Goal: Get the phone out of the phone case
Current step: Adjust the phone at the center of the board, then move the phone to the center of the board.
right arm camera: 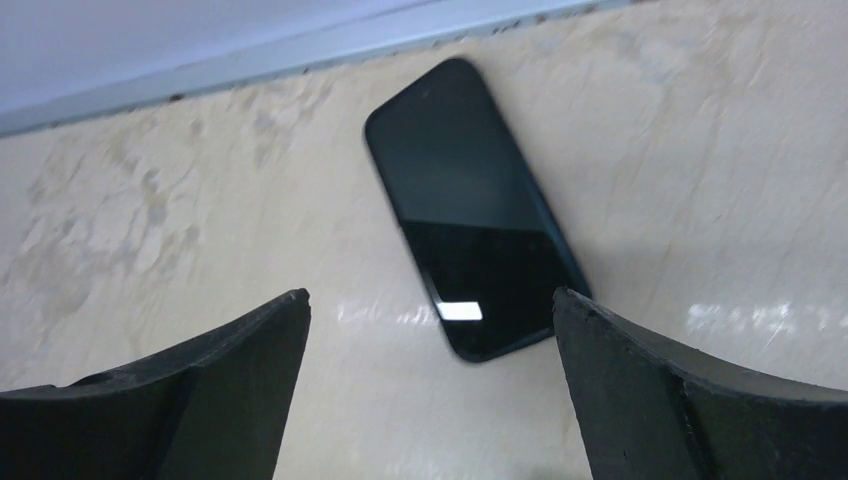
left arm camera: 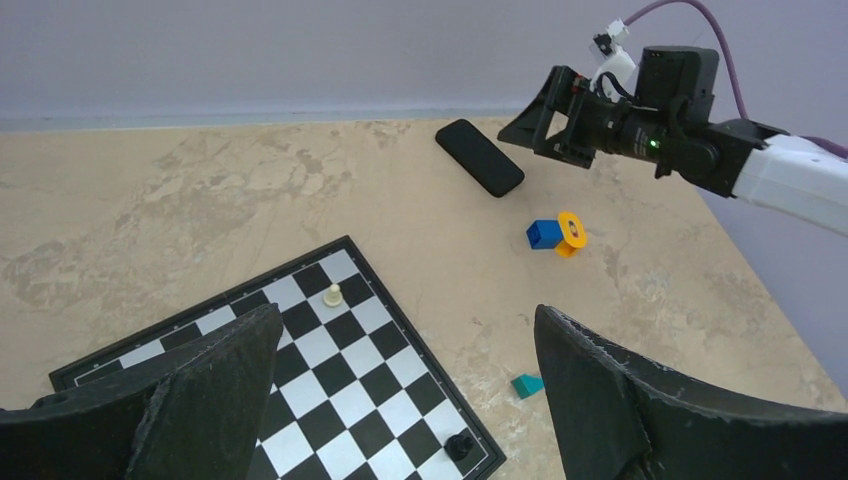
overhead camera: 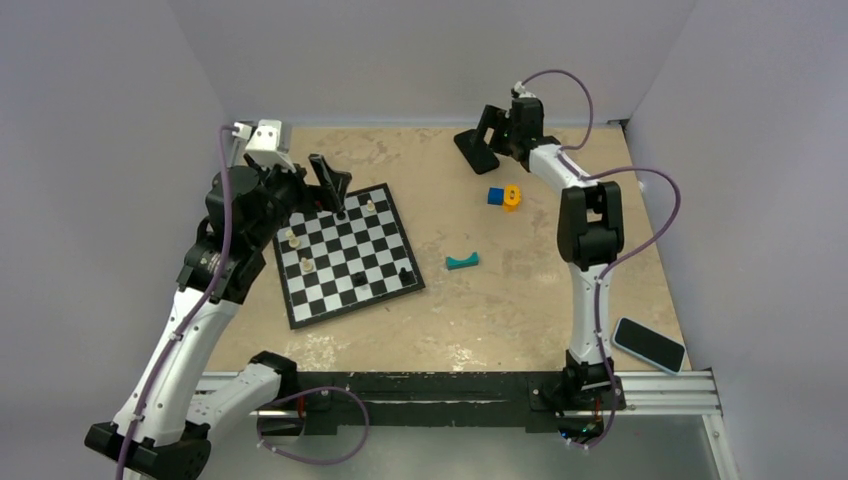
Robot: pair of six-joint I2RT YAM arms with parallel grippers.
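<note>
A light-blue slab with a dark edge along its near-left side lies flat at the table's near right edge, far from both grippers. I cannot make out the phone case as a separate shell. The phone, a black glossy slab [right arm camera: 470,220] with no holes showing, lies at the far back of the table; it also shows in the top view [overhead camera: 477,154] and the left wrist view [left arm camera: 480,157]. My right gripper [right arm camera: 430,310] is open and empty, hovering just above this slab. My left gripper [left arm camera: 405,330] is open and empty above the chessboard's far edge.
A chessboard [overhead camera: 345,255] with a few pieces lies left of centre. A blue cube [overhead camera: 495,196] and an orange piece [overhead camera: 512,197] sit near the right arm. A teal arch block [overhead camera: 462,262] lies mid-table. Grey walls enclose three sides.
</note>
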